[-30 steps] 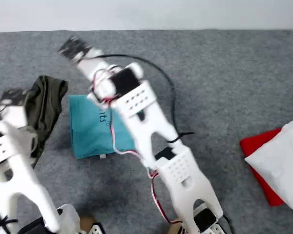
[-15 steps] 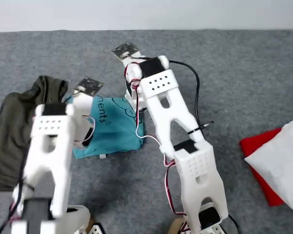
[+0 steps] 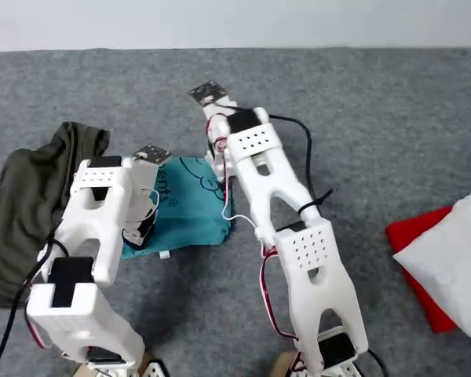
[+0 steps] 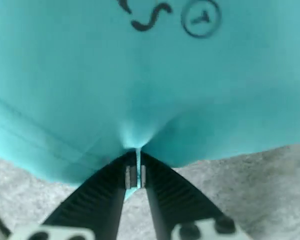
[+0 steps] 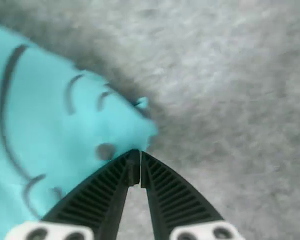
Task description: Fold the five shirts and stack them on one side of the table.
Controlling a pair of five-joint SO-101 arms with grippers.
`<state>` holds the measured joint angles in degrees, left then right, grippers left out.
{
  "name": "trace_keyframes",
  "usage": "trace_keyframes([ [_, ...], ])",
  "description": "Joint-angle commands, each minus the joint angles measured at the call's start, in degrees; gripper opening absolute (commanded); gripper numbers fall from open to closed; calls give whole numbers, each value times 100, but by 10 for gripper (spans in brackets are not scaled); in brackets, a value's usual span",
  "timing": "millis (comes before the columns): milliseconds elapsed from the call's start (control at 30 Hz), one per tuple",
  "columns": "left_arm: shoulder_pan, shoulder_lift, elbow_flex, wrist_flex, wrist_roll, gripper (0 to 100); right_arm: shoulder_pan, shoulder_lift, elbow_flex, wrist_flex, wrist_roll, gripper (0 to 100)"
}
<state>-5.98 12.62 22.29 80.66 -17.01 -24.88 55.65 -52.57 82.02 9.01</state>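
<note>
The left end effector [image 4: 134, 172] pinches the edge of the teal shirt [image 4: 140, 75]. The right end effector [image 5: 135, 167] pinches its corner, on the grey worktop [image 5: 230, 75].

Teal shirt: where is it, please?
The teal shirt lies left of centre in the high view, beside the olive shirt, held by left gripper and right gripper.

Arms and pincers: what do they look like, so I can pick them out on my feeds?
The left arm and right arm are white plastic shells with grids of small holes and black motors at joints. Red and white wires and a black cable run along the right arm. The left pincer and right pincer have black ribbed fingers on white bases.
</note>
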Motion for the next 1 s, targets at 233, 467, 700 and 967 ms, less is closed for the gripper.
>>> trace_keyframes([
  [233,-229,-53,-189,360,-334,21,444,-198,-79,-295,554,9],
  [467,97,-607,-1015,1055,-290,21,163,-576,-862,919,527,9],
  [700,-9,-1310,-2009,1222,114,24,22,-743,-1723,2088,440,9],
  [967,-18,-580,-2114,-149,677,26,-119,-1622,-607,2079,-88,9],
])
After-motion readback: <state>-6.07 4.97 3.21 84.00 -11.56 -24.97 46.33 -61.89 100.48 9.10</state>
